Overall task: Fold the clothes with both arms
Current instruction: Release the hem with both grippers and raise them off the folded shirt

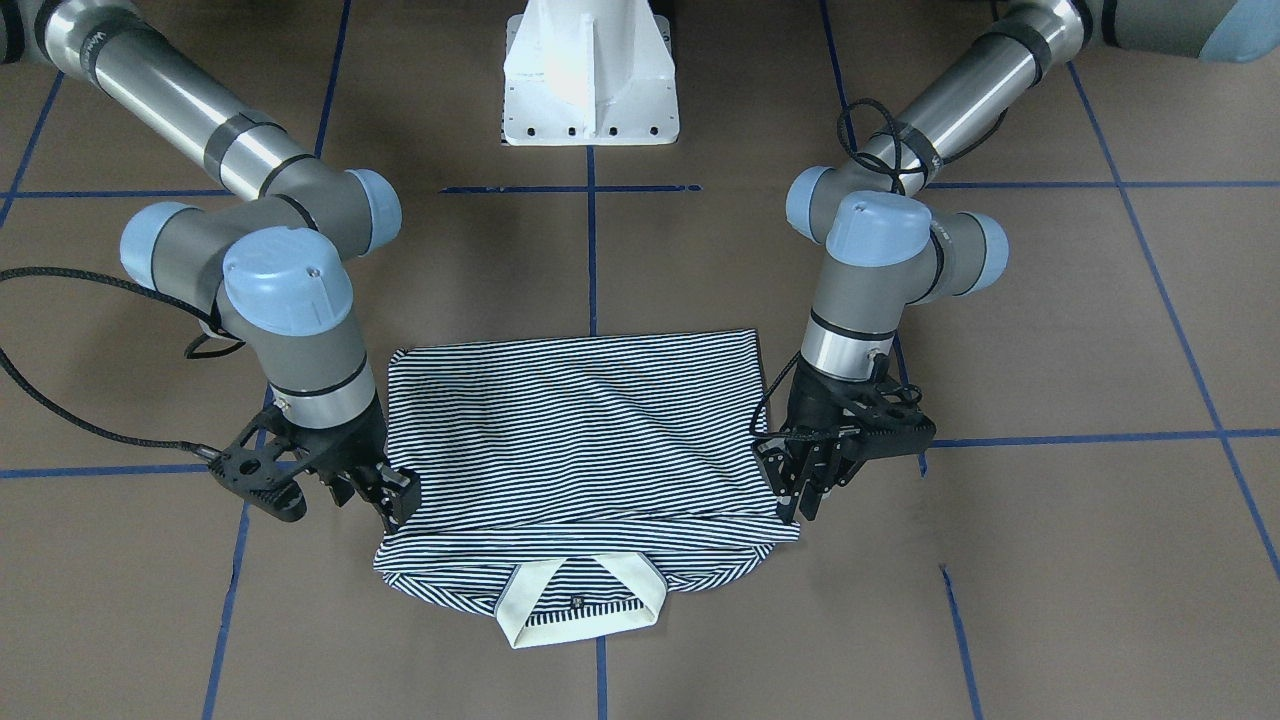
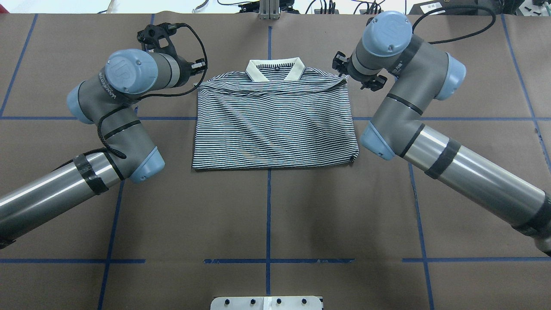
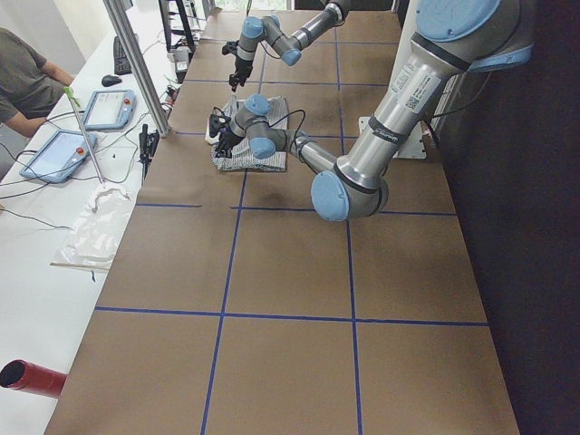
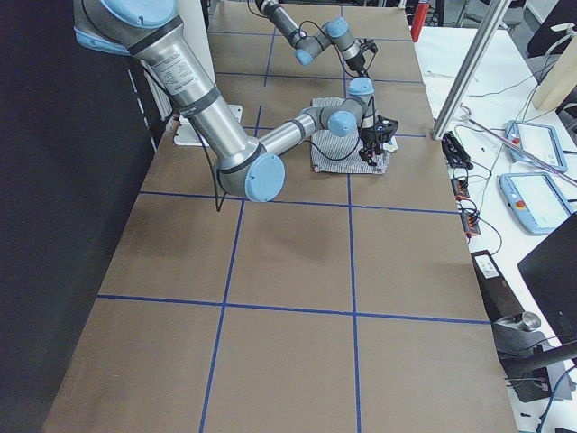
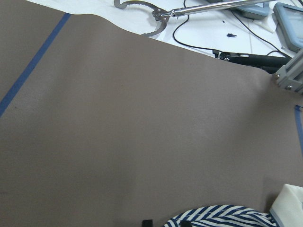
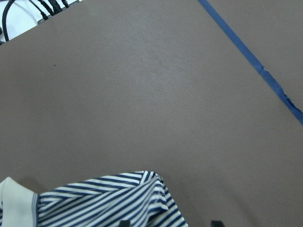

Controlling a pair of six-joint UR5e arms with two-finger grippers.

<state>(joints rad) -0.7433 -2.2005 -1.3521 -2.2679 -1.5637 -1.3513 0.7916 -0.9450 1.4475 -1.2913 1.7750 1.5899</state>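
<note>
A: Where does the short-sleeved polo shirt with thin navy-and-white stripes (image 1: 580,430) lie?

B: Low in the middle of the front-facing view, flat on the brown paper-covered table marked with blue tape lines (image 1: 1050,560). It is folded over once. Its cream collar (image 1: 575,628) sticks out past the folded edge, nearest the bottom of the frame.

A: And the claws?

B: The black two-finger right gripper (image 1: 392,497) sits at the shirt's lower left corner in that view. The matching left gripper (image 1: 808,495) is at the lower right corner. Each is right at the folded edge.

A: Are they closed on cloth?

B: In the right wrist view two dark fingertips (image 6: 124,222) show apart at the bottom edge, with a hump of striped cloth by one of them, so that claw stands parted. The left wrist view shows too little to tell.

A: Farther back?

B: The silver-grey right arm with light-blue joint caps (image 1: 300,320) comes in from the upper left. Its twin, the left arm (image 1: 870,290), comes in from the upper right. The white pedestal base (image 1: 590,75) stands at top centre.
</note>
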